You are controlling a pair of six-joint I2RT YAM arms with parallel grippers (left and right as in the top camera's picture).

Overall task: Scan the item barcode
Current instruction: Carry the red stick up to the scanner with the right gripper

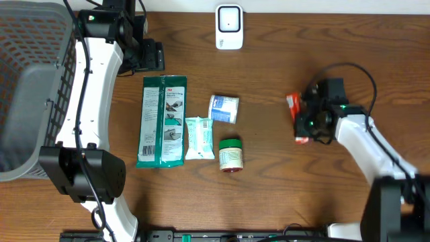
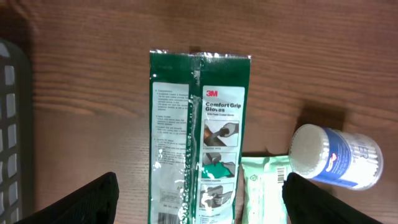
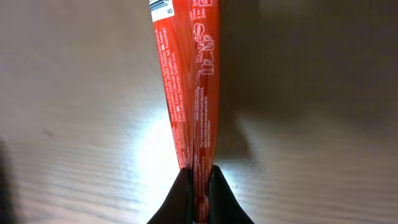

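At the far left stands a grey plastic basket [image 1: 27, 87], and beside it the left end effector [image 1: 151, 56] hangs over the desk [image 1: 269, 195] with its fingers spread wide and nothing between them. The left wrist view looks down past them onto a green glove pack [image 2: 199, 124]. Next along lie a wipes pouch [image 1: 199, 138], a blue and white swab tub [image 2: 339, 155] and a green-lidded jar [image 1: 230, 156], none of them touched. The white scanner [image 1: 229, 27] sits at the back edge, near the middle. Well to the right of all this is the red packet [image 3: 189, 87], the item to be scanned, pinched by its near edge in the right end effector [image 3: 200, 190], whose fingers are closed almost flat on it. Whether it is clear of the desk cannot be told. It looks thin, flat and glossy, so it is probably very light, limp and somewhat slippery. Held by one edge, it may sag or twist as the arm turns. An edge grip suits it, since it leaves the faces bare. What seems to be a barcode [image 3: 160, 6] sits at the far end, away from the fingers, so the present hold should not cover it. A firm pinch seems safe, though the contents cannot be seen.
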